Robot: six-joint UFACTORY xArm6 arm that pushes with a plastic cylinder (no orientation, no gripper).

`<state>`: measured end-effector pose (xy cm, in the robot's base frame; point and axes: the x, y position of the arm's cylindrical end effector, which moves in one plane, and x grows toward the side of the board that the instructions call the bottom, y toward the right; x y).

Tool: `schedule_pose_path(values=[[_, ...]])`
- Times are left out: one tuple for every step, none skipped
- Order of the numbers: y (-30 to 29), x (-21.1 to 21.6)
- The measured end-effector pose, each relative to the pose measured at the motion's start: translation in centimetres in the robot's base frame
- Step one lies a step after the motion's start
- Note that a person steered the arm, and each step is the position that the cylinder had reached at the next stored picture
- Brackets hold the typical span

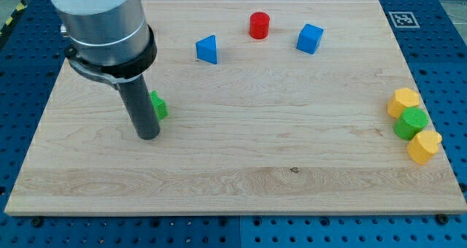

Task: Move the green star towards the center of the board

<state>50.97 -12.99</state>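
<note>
— On what surface does everything sit?
— Pale wooden board, lying on a blue perforated table; a black-and-white marker is printed at the board's top right corner.
— And my tip?
— My tip rests on the board at the view's left. It is a plain rod with no jaws, so it opens on nothing and holds nothing. The green star sits just beside the rod, on its right, partly hidden; I cannot tell whether they touch.
— Other blocks?
— Blue triangle, red cylinder and blue cube near the top; yellow hexagon, green cylinder and yellow heart clustered at the right edge.
</note>
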Motion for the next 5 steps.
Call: schedule_pose_path(values=[[-2.2,-1.3],[-4.3,-3.3],[-4.8,-5.0],[-0.6,-3.9],[-0.5,-1.6]])
